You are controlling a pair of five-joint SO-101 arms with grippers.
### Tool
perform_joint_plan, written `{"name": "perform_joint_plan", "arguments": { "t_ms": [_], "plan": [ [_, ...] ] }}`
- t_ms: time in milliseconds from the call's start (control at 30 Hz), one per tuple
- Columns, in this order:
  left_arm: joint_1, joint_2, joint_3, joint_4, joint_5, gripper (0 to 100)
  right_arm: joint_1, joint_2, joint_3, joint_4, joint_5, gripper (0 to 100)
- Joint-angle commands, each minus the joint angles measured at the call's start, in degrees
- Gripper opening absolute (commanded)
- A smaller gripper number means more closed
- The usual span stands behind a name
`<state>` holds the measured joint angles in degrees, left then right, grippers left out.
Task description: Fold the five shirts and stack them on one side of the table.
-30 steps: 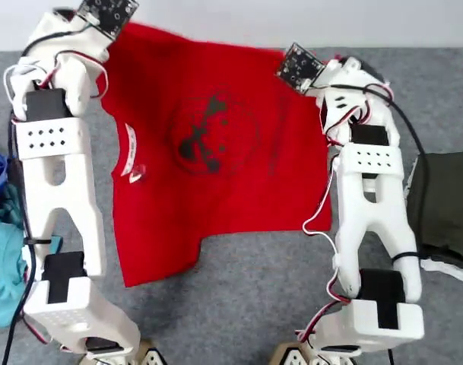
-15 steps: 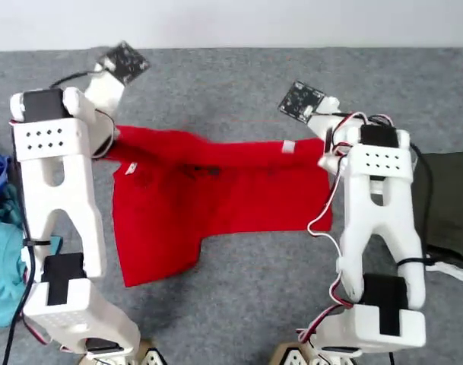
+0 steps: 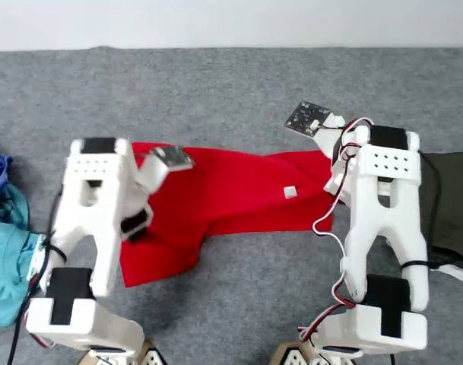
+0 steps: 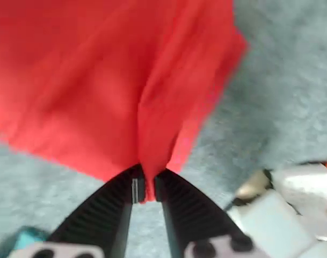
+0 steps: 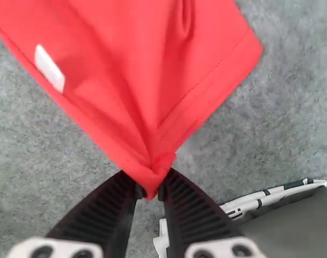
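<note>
Left gripper (image 4: 144,191), right gripper (image 5: 149,192) pinch shirt (image 3: 242,190)

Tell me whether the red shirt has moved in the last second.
Yes. The red shirt has folded: its far edge came toward the arm bases, uncovering the far gray table.

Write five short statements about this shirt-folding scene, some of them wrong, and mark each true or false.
1. The left end effector is shut on the red shirt. True.
2. The right end effector is open and holds nothing. False: it is shut on an edge of the red shirt.
3. A dark green shirt lies at the right edge of the table. True.
4. The red shirt lies spread flat with its print showing. False: it is folded over and no print shows.
5. The teal shirt lies on top of the red shirt. False: it lies apart from it, at the table's left edge.
</note>
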<state>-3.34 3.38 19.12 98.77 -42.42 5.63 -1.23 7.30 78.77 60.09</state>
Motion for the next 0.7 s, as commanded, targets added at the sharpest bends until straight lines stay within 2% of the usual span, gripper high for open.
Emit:
{"name": "perform_joint_plan", "arguments": {
  "t_ms": [0, 367, 567, 667],
  "plan": [
    [1.8, -3.4, 3.2, -0.5, -0.6, 0, 1.1, -1.0, -2.1, 0.8, 0.4, 1.0],
    [-4.5, -3.4, 3.7, -4.0, -0.9, 0, 0.7, -0.9, -2.0, 1.3, 0.4, 1.0],
    [-2.9, -3.5, 6.2, 0.2, -7.1, 0, 0.0, -0.9, -2.0, 3.4, 0.4, 1.4],
    [-2.8, -3.5, 6.1, -0.1, -7.4, 1, -0.1, -0.9, -2.0, 3.0, 0.3, 1.6]
  ]
}}
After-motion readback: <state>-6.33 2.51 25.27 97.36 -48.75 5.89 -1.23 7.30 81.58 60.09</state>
